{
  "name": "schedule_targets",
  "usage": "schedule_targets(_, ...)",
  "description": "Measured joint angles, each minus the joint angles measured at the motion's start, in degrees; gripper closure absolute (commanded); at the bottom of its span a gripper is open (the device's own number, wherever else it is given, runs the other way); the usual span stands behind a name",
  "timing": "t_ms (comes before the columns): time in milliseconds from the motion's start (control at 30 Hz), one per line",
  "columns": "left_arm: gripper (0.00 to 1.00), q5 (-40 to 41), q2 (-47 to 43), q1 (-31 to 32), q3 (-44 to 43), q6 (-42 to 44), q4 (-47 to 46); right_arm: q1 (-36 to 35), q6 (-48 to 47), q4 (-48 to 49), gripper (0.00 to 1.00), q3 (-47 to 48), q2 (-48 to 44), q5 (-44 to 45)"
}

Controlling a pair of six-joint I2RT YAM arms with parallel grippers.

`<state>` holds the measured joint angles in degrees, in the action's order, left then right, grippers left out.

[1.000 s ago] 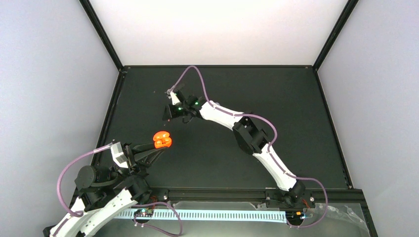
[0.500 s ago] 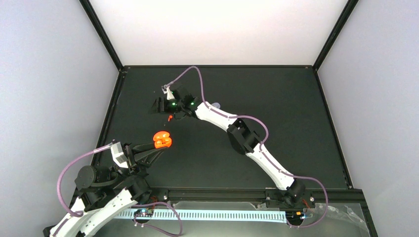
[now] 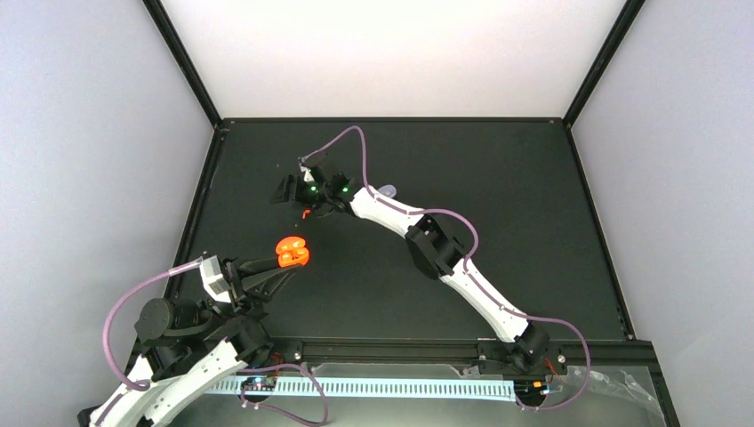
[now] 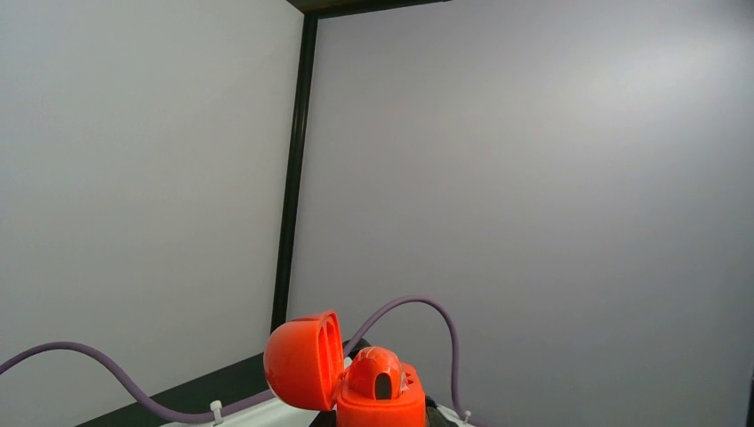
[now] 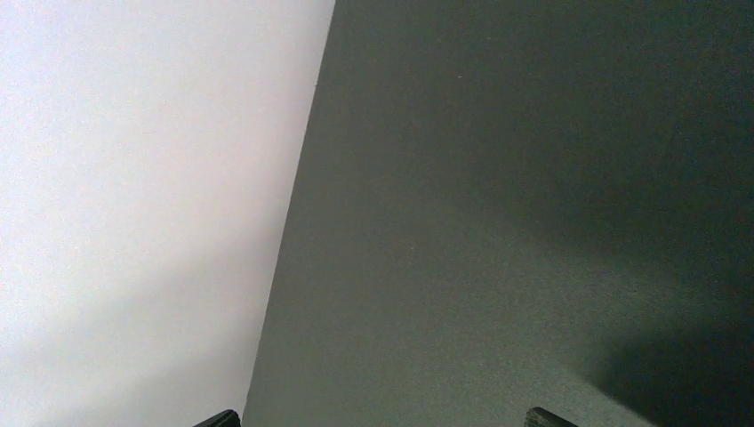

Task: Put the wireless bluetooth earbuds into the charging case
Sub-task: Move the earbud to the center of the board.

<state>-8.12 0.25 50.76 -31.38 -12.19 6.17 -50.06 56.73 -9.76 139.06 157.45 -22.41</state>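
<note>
My left gripper (image 3: 280, 264) is shut on the open red-orange charging case (image 3: 292, 253) and holds it above the mat at the left. In the left wrist view the case base (image 4: 382, 402) points up, its lid (image 4: 300, 359) is swung to the left, and a rounded red-orange piece sits in the base. One tiny red-orange earbud (image 3: 306, 213) lies on the black mat. My right gripper (image 3: 284, 190) is open just behind and left of it, not touching it. Its fingertips (image 5: 541, 415) stand wide apart with only mat between them.
A small pale lavender object (image 3: 389, 189) lies on the mat beside the right forearm. The black mat (image 3: 498, 222) ends at black frame rails on all sides. The white wall (image 5: 133, 222) is close to the right gripper's left.
My right gripper has moved left and toward the back, and the red-orange earbud now lies in plain view on the mat. The left arm and the case have not moved.
</note>
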Motion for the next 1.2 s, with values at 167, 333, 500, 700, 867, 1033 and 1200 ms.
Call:
schedule_targets(167, 0.99, 0.0, 0.0, 0.0, 0.0, 0.0, 0.0, 0.3, 0.2, -2.6, 0.14, 0.1, 0.0, 1.4)
schedule_targets(333, 0.98, 0.0, 0.0, 0.0, 0.0, 0.0, 0.0, 0.7, -0.2, -5.0, 0.14, 0.3, 0.0, 1.8)
schedule_targets(500, 0.98, 0.0, 0.0, 0.0, 0.0, 0.0, 0.0, 1.0, -1.0, -6.7, 0.14, 0.1, -0.1, 2.5)
schedule_targets(700, 0.98, 0.0, 0.0, 0.0, 0.0, 0.0, 0.0, 1.4, -2.7, -6.3, 0.14, -7.2, -4.6, 4.2)
schedule_targets(867, 0.98, 0.0, 0.0, 0.0, 0.0, 0.0, 0.0, 2.5, -3.8, -5.9, 0.14, -15.8, -10.1, 5.9)
schedule_targets(1033, 0.98, 0.0, 0.0, 0.0, 0.0, 0.0, 0.0, 4.2, -4.2, -4.0, 0.14, -25.0, -15.5, 7.0)
schedule_targets(1200, 0.98, 0.0, 0.0, 0.0, -0.3, 0.0, 0.4, 5.2, -4.7, -1.4, 0.15, -33.6, -20.5, 7.4)
